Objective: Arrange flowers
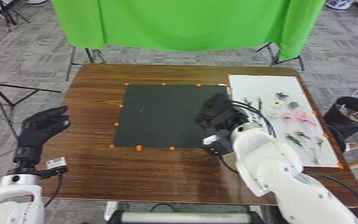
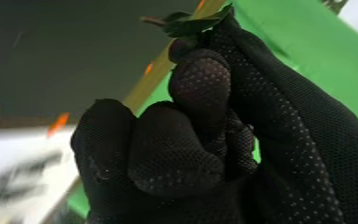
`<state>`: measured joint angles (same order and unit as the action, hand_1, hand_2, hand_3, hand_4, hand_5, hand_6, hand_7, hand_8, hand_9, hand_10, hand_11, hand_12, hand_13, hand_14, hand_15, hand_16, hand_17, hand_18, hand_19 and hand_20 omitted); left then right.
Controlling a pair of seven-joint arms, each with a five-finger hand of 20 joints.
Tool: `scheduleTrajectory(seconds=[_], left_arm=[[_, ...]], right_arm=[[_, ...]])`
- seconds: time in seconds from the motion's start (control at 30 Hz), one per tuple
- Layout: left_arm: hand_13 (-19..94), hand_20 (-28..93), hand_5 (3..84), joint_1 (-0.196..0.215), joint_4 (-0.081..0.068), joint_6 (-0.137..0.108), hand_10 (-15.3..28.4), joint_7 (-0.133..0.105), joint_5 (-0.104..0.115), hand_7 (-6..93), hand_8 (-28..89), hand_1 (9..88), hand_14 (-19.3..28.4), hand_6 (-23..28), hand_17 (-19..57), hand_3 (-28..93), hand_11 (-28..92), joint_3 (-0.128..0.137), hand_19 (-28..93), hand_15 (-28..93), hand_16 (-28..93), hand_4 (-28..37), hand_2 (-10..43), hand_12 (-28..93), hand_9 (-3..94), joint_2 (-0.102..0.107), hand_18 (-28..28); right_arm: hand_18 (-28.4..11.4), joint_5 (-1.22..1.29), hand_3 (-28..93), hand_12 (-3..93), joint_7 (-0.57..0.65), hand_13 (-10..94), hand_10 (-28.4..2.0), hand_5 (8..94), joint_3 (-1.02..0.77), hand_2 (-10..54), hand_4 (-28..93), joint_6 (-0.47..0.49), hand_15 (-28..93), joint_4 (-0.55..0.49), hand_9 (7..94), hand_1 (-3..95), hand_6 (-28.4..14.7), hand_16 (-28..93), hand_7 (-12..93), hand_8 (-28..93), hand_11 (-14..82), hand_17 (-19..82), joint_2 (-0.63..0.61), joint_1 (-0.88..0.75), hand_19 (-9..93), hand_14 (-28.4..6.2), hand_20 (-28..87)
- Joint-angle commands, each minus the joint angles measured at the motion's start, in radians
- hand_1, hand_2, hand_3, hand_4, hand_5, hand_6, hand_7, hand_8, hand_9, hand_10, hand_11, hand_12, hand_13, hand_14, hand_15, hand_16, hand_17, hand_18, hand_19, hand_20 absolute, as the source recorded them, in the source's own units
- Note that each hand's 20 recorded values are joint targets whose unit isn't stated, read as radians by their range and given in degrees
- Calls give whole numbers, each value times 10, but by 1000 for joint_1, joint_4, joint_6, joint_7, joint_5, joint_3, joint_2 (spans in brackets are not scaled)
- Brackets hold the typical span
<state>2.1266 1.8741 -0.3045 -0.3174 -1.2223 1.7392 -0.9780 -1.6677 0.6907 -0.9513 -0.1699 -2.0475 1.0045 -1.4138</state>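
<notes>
In the head view, my right hand is over the right edge of the black mat. The right wrist view shows the same hand with its fingers curled, pinching a dark green leafy sprig at the fingertips; a short brownish stem end sticks out. A white sheet beside the mat bears a pink flower, a green sprig and several other small sprigs and stems. My left hand is at the table's left edge, fingers relaxed and open, holding nothing.
Orange markers dot the mat's border on the brown table. A black bin stands on the floor beyond the table's right edge. Behind the table hangs a green cloth, and a black tripod stands at the left.
</notes>
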Motion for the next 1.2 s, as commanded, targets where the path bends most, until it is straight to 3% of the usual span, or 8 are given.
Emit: scheduleTrajectory(seconds=[0.03, 0.23, 0.7, 0.93, 1.2], left_arm=[[446, 244, 515, 8, -9, -33, 121, 4, 17, 203, -97, 419, 155, 6, 141, 637, 251, -14, 186, 278, 0, -141, -95, 134, 514, 1, 129], [443, 244, 515, 39, 6, -61, 121, -1, 35, 205, -98, 421, 155, 7, 141, 640, 253, -7, 182, 278, -1, -142, -95, 132, 511, 2, 128], [437, 244, 512, 51, 14, -63, 121, 2, 39, 204, -98, 432, 153, 11, 140, 643, 255, -38, 171, 272, -4, -140, -95, 129, 501, -13, 125], [433, 245, 513, 53, 18, -63, 120, 2, 39, 201, -97, 434, 153, 14, 139, 649, 255, -59, 171, 273, -3, -145, -95, 127, 498, -20, 126], [428, 244, 513, 37, 12, -56, 121, 4, 36, 197, -94, 433, 153, 16, 138, 658, 258, -81, 169, 271, -4, -153, -95, 126, 497, -24, 125]], right_arm=[[-95, 132, 631, 502, -18, 907, -129, 727, 147, -95, 205, -92, 699, 89, 848, 561, -56, 346, 447, 184, 425, 710, 88, 173, 932, -21, 580], [-91, 156, 631, 499, -37, 915, -127, 722, 269, -95, 198, -135, 678, 147, 849, 562, -56, 341, 458, 175, 419, 712, 133, 259, 932, -16, 557], [-57, 249, 629, 454, -40, 937, -127, 709, 448, -95, 151, -260, 591, 230, 861, 572, -61, 312, 483, 143, 388, 731, 179, 348, 901, -5, 402], [-51, 323, 627, 442, -28, 937, -125, 708, 482, -95, 142, -368, 579, 267, 864, 576, -63, 288, 488, 132, 377, 739, 206, 358, 878, -2, 389], [-44, 382, 624, 408, -16, 937, -127, 704, 498, -95, 109, -447, 550, 311, 870, 590, -66, 241, 497, 119, 357, 757, 234, 371, 822, -5, 370]])
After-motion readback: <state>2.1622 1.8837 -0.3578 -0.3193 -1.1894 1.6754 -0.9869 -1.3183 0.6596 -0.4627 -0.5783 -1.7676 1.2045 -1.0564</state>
